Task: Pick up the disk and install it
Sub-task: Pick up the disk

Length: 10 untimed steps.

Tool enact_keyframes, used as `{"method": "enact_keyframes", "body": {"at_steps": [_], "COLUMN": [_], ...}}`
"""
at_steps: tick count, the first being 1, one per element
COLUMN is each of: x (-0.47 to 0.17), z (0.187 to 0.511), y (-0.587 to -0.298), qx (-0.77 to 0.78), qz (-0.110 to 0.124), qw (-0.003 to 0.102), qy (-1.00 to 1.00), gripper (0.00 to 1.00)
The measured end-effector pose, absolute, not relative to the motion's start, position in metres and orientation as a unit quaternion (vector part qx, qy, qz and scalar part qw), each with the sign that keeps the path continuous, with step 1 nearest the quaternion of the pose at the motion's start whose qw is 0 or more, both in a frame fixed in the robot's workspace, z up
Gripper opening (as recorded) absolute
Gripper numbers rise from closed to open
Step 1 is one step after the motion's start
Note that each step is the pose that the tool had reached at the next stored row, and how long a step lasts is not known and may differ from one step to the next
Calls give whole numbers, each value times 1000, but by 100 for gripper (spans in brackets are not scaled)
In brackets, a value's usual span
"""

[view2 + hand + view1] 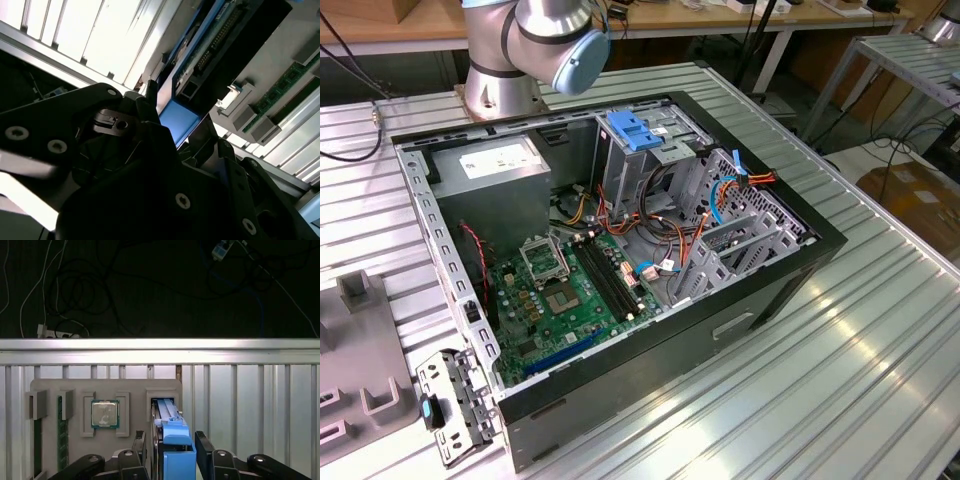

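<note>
In the first wrist view the disk (177,460), a dark drive in a bright blue carrier, stands on edge with its far end in a slot of a grey fixture plate (132,390). My gripper (171,439) straddles it, one dark finger on each side, not yet shut on it. The second wrist view shows the disk's blue frame (177,120) and its dark connector end (220,35) close up against the gripper's black body. In the exterior view an open computer case (790,290) lies on the ribbed metal table.
The fixture plate also holds a processor (105,414) and a memory stick (62,432). Inside the case are a green motherboard (560,300), drive cages (740,240), a light blue latch piece (635,130) and loose cables. A metal bracket (455,405) lies beside the case.
</note>
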<state>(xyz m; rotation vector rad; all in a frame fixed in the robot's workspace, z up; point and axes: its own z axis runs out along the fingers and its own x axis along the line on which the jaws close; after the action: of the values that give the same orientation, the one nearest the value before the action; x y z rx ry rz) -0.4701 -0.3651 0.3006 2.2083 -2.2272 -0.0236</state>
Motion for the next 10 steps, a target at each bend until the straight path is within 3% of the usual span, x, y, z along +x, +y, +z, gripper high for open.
{"method": "enact_keyframes", "body": {"at_steps": [10], "x": [-469], "z": [299], "y": [-365], "qx": [703], "qz": [-3], "qw": [7], "qy": [-711], "gripper": [51]}}
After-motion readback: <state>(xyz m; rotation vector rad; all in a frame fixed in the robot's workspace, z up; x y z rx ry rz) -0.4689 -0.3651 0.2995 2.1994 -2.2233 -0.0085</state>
